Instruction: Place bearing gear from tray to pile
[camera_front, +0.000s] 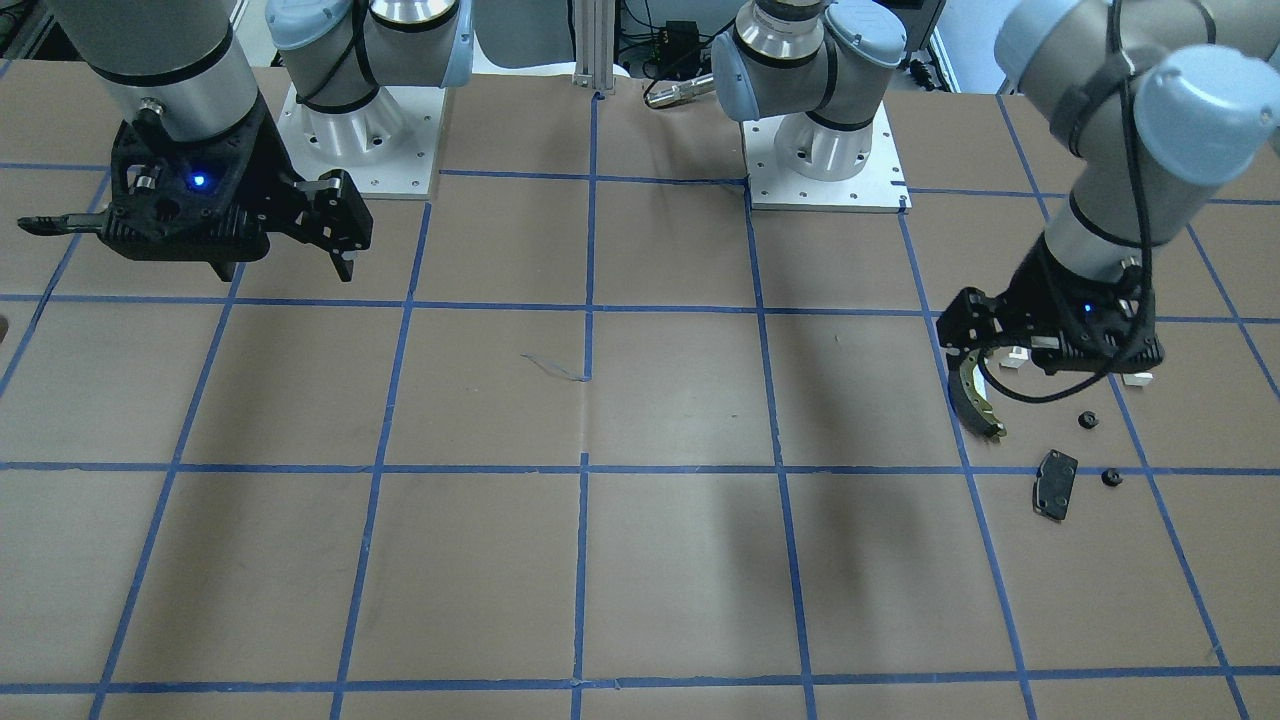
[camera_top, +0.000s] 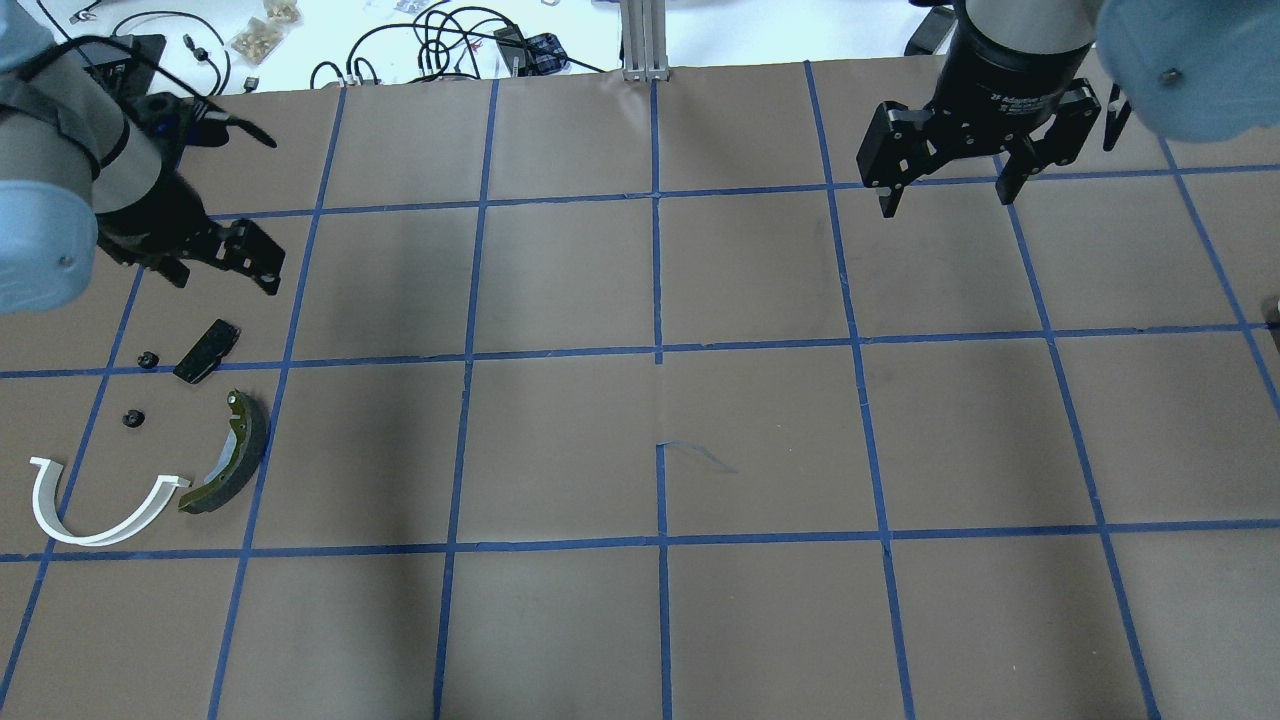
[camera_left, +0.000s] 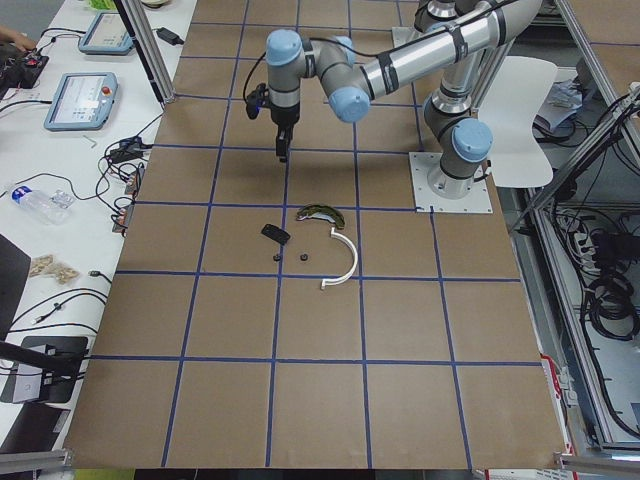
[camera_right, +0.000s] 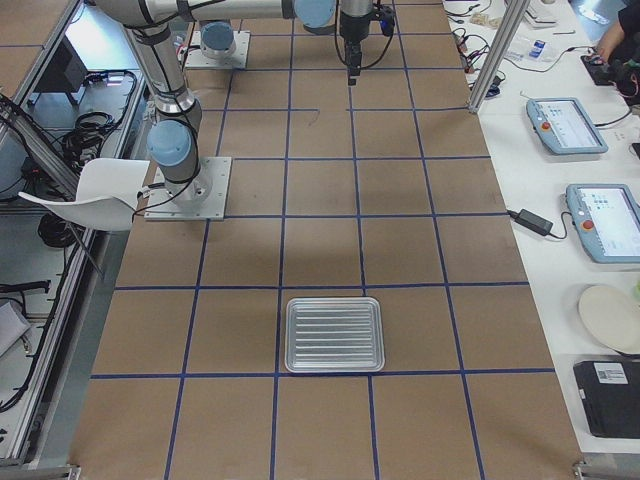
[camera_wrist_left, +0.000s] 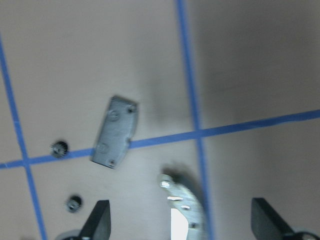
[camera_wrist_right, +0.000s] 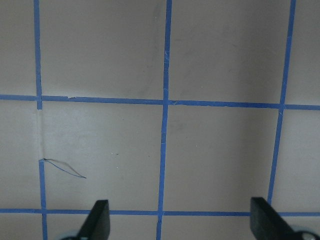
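Note:
The pile lies on the table's left side: an olive-and-black brake shoe (camera_top: 235, 455), a white plastic arch (camera_top: 95, 520), a flat black pad (camera_top: 207, 350) and two small black bearing gears (camera_top: 149, 358) (camera_top: 130, 419). My left gripper (camera_top: 215, 262) hovers over the pile's far edge, open and empty. Its wrist view shows the pad (camera_wrist_left: 115, 132), both gears (camera_wrist_left: 59, 148) (camera_wrist_left: 74, 202) and the shoe (camera_wrist_left: 187, 205) below. My right gripper (camera_top: 945, 195) hangs open and empty above bare table at the far right. The silver ridged tray (camera_right: 335, 334) shows whole only in the exterior right view, with nothing in it.
The table is brown paper with a blue tape grid (camera_top: 657, 350). The arm bases (camera_front: 825, 150) stand at the robot's edge. Cables and small parts lie on the white bench (camera_top: 400, 40) beyond the far edge. The tray sits far from the pile, at the table's right end.

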